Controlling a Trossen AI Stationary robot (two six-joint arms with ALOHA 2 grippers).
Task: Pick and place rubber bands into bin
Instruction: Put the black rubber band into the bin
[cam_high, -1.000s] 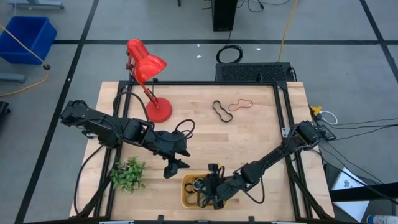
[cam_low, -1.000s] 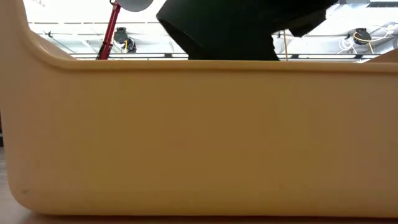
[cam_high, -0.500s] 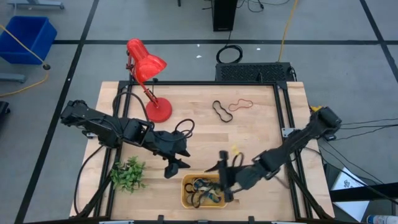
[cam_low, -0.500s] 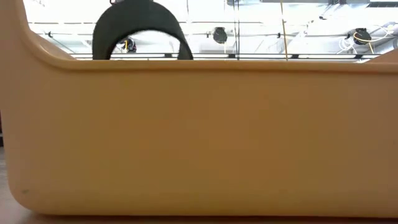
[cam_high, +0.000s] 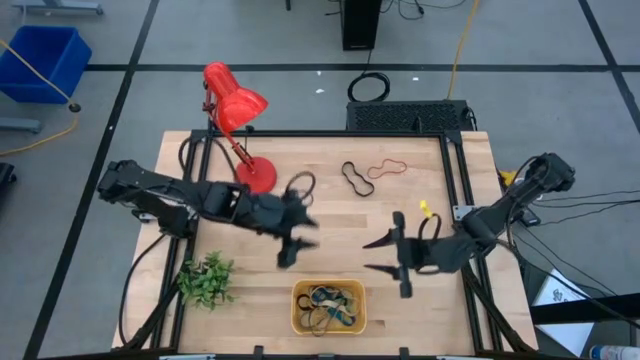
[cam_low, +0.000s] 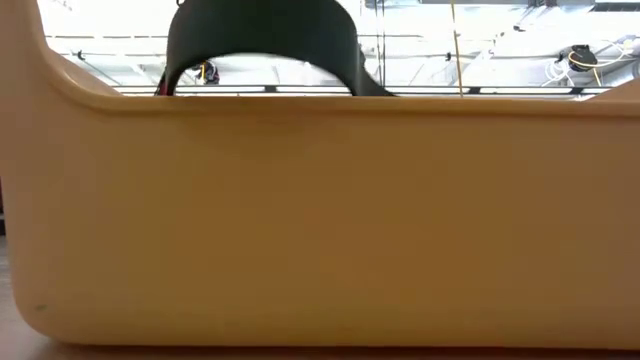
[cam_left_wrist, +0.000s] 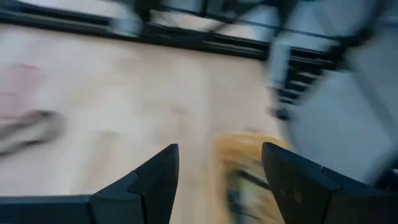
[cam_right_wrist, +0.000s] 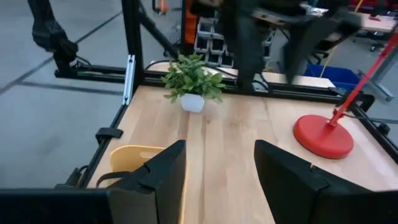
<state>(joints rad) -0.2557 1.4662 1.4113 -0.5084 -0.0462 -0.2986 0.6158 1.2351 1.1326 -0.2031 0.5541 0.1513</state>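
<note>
Shallow orange-yellow plastic bin (cam_high: 329, 308) at the counter's (cam_high: 420, 200) near edge holds rubber bands (cam_high: 326, 303). Left pincer (cam_high: 298, 243) and right pincer (cam_high: 384, 255): fingers apart, empty.

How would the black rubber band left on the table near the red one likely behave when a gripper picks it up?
The black rubber band lies in a pinched, wavy loop, so it is probably floppy and would sag. It looks thin, likely very light. Lying flat on the table, it may be hard to pinch.

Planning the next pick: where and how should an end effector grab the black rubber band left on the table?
The black rubber band lies flat as a pinched figure-eight beside the red rubber band. Judged from the high view, come straight down and pinch its narrow waist, where both strands run close, fingers straddling it crosswise, clear of the red one.
</note>
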